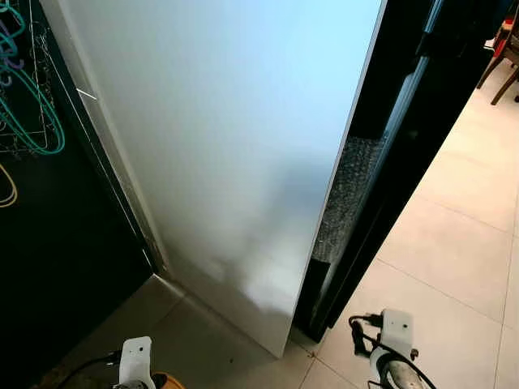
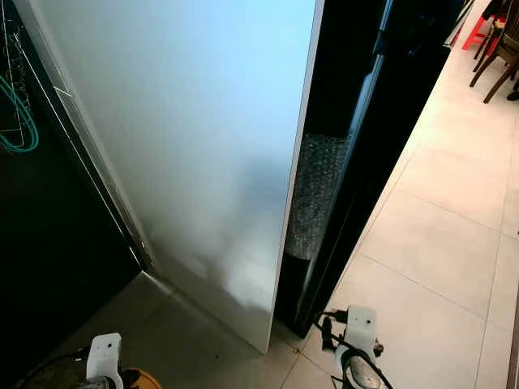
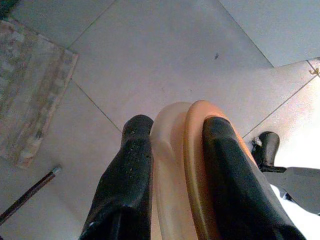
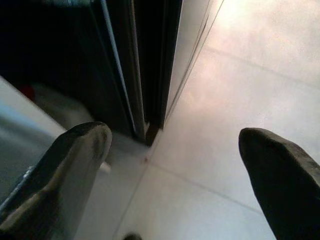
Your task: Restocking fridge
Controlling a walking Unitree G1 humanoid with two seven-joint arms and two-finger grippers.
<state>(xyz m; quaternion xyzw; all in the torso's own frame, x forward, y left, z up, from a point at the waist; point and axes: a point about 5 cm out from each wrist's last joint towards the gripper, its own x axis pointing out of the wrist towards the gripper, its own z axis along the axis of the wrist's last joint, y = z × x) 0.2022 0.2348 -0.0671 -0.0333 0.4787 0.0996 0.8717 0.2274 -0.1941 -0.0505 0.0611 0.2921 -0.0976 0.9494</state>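
your view is taken up by the tall white fridge door (image 1: 227, 154), swung open across the centre of the frame, its lower corner over the pale tiled floor (image 1: 454, 243). right of it, the dark fridge body (image 1: 397, 138) shows a bubbly translucent panel (image 1: 345, 194) at middle frame. your left gripper (image 3: 172, 165), low at the bottom left, is clamped on a rounded orange-and-cream object (image 3: 182, 165); you can't tell what it is. your right gripper (image 4: 175, 165) hangs spread wide, holding nothing, above the floor near the door's base.
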